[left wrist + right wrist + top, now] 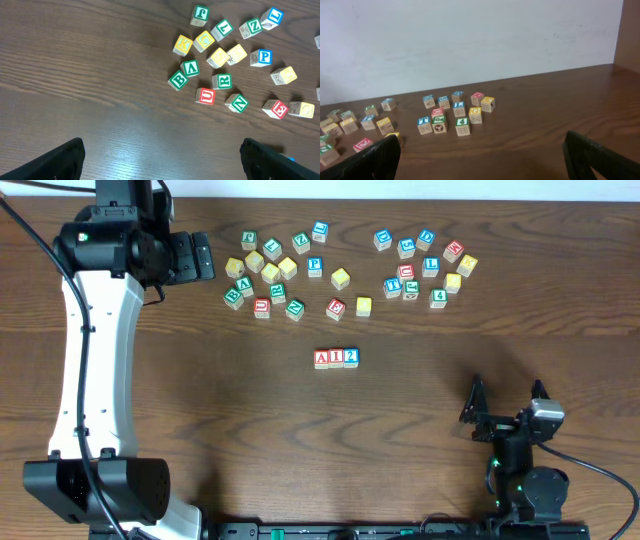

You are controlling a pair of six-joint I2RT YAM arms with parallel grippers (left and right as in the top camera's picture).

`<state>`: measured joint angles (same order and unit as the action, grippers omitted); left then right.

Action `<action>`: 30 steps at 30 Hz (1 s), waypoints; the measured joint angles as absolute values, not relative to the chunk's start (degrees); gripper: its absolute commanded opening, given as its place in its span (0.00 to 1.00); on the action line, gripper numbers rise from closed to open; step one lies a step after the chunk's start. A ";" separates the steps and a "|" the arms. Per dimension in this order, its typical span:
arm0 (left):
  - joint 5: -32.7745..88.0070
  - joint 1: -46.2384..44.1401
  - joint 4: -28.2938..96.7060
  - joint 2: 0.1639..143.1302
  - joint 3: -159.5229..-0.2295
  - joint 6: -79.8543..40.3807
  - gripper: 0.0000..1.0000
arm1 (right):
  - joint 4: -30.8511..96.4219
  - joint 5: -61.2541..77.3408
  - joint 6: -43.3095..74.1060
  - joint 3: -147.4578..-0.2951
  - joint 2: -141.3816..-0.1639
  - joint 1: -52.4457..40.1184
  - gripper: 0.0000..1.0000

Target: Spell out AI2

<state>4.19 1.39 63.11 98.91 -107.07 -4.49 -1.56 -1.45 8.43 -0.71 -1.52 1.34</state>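
Pincers spread and empty, left gripper (203,257) and right gripper (507,402) sit well apart from the 3-block row (336,358) reading A, I, 2 between them, seemingly parked clear to avoid knocking the finished word.

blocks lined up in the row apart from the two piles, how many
3: the A block at the row's image-left end, the I block in the middle, the 2 block at the image-right end, side by side. None looks hidden.
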 measured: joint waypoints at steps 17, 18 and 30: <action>4.19 1.39 63.11 98.91 -107.07 -4.49 0.98 | 3.99 -1.45 8.43 -0.40 -0.69 1.41 0.99; 4.19 1.39 63.11 98.91 -107.07 -4.49 0.98 | 3.99 -1.45 8.43 -0.43 -0.69 1.41 0.99; 4.19 1.39 63.11 98.91 -107.07 -4.49 0.98 | 3.99 -1.43 8.43 -0.43 -0.69 1.41 0.99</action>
<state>4.19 1.39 63.11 98.91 -107.07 -4.49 3.99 -1.43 8.43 -0.43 -0.69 1.41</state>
